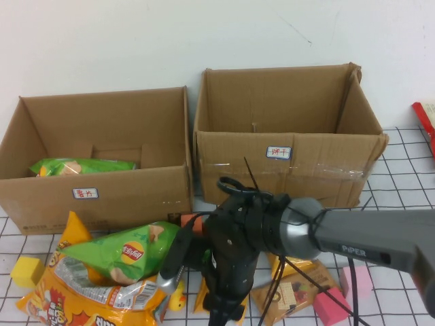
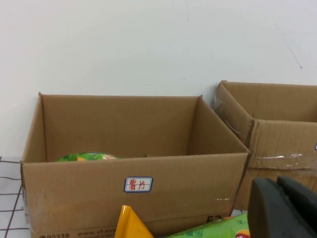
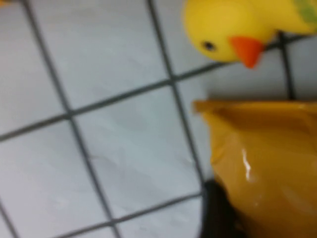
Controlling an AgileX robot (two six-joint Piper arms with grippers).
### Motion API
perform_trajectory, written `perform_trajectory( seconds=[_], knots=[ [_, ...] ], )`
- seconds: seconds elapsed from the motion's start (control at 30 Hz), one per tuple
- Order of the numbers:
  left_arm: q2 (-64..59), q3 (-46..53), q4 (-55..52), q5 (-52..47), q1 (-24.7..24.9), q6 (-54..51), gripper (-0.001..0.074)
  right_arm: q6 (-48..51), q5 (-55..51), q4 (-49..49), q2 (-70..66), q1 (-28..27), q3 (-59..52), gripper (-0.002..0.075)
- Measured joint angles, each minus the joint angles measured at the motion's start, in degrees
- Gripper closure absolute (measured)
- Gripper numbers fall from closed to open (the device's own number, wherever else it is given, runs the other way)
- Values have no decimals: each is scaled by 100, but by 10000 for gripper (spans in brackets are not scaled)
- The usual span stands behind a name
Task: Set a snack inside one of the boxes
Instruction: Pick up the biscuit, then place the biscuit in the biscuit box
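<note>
Far left, low in the high view, a yellow block (image 1: 27, 270) sits on the grid-lined table (image 1: 401, 163). Above it stands the left cardboard box (image 1: 41, 204), open on top, w/ a white label (image 1: 85, 193) on its front wall and one green snack bag (image 1: 81, 166) already inside. The left gripper (image 2: 285, 208) shows only in the left wrist view, as a dark shape at the lower right corner facing that box; grip state can't be told.

In front of the left box, lower left of the frame, a large orange snack bag (image 1: 88, 295) lies flat. A green chip bag (image 1: 129, 251) rests on top of it, not in either box. Just right of them is a yellow rubber duck (image 1: 178, 297).

At bottom center, the right arm reaches in from the right edge. The right gripper (image 1: 223, 314) points down at the table, beside the duck and a yellow packet (image 1: 202, 295). The right wrist view has the packet close up, next to the duck; grip state can't be told.

Upper right, the right cardboard box (image 1: 285, 170) is open, also labelled. Below it lie a brown snack packet (image 1: 296, 295) and a pink block (image 1: 331, 304).
</note>
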State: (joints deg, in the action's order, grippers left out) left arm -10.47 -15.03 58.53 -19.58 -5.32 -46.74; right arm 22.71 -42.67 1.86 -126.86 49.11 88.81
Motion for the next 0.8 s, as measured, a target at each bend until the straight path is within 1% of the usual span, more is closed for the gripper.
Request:
perform_trajectory(
  seconds=[0.03, 0.07, 0.27, 0.43, 0.6, 0.73, 0.8],
  knots=[
    [0, 0, 0, 0, 0, 0, 736, -76, -59, 78, -13, 0, 44, 339],
    [0, 0, 0, 0, 0, 0, 736, -142, -145, 118, -12, 0, 89, 355],
    [0, 0, 0, 0, 0, 0, 736, -266, -1278, 134, 116, 0, 523, 356],
    [0, 0, 0, 0, 0, 0, 736, -147, -1932, -186, 1008, 0, 608, 356],
    [0, 0, 0, 0, 0, 0, 736, 1, -2122, -71, 2060, 0, 612, 359],
    [0, 0, 0, 0, 0, 0, 736, 16, -2008, 438, 2624, -35, 621, 359],
    [0, 0, 0, 0, 0, 0, 736, -130, -1822, 675, 2744, -168, 679, 360]
  ],
)
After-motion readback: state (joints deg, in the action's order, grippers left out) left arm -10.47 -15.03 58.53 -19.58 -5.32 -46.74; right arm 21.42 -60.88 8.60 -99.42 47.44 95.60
